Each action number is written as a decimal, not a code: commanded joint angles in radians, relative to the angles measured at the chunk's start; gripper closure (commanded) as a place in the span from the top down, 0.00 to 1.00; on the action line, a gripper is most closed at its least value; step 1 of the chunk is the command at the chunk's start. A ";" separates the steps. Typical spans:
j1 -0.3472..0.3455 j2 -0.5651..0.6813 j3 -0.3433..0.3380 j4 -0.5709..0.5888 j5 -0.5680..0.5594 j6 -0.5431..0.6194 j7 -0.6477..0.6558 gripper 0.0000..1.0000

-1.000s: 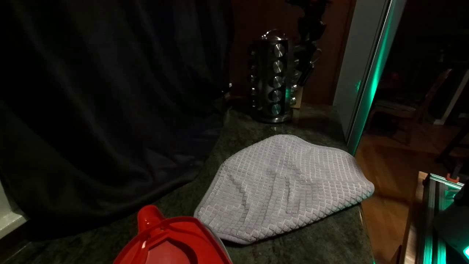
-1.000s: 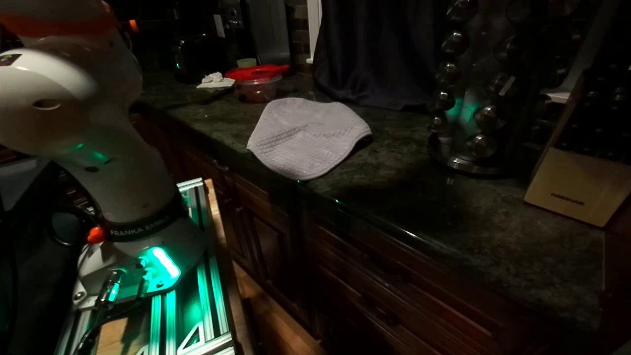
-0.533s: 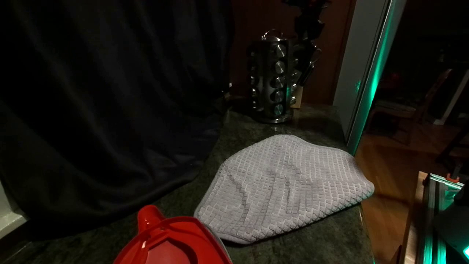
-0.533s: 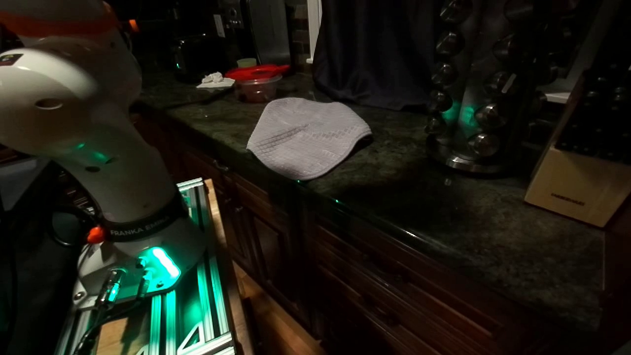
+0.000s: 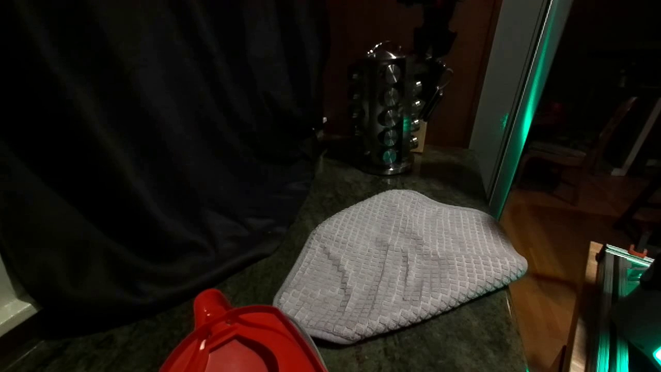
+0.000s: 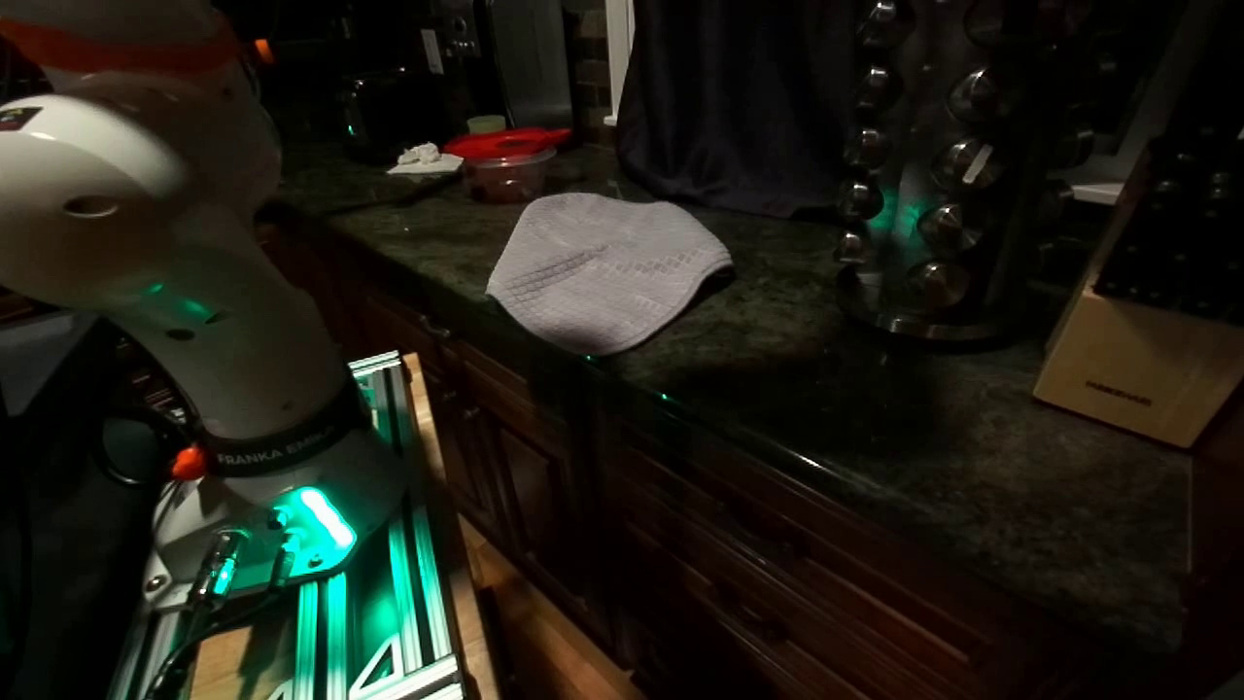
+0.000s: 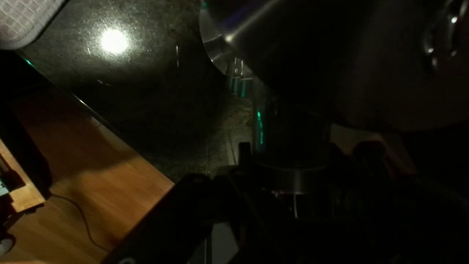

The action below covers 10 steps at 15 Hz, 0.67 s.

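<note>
Jaws pinch a jar (image 7: 291, 135) beside the spice rack (image 5: 379, 111)

Dim light hides the exact contact, but the gripper (image 7: 291, 150) flanks the jar on both sides, part-way closed, and appears to hold it. In the wrist view the jar is just beside the top of the rack; whether its far end touches the rack or sits inside it, I cannot tell. As a judgement, the work looks about midway: getting hold of the jar seems done, letting go of it is not.

Counted: one jar in the grip; one rack, with five lids (image 5: 391, 118) in the column facing the camera in an exterior view, its full number hidden; one knife block (image 6: 1137, 360), next to the rack on the side away from the towel; one towel (image 5: 397, 258), between the rack and the red-lidded tub (image 6: 505, 163); one such tub; one crumpled white paper (image 6: 423, 157), farther from the rack than the tub.
</note>
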 commanded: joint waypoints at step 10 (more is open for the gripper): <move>-0.013 0.087 -0.037 0.115 -0.097 -0.095 0.037 0.25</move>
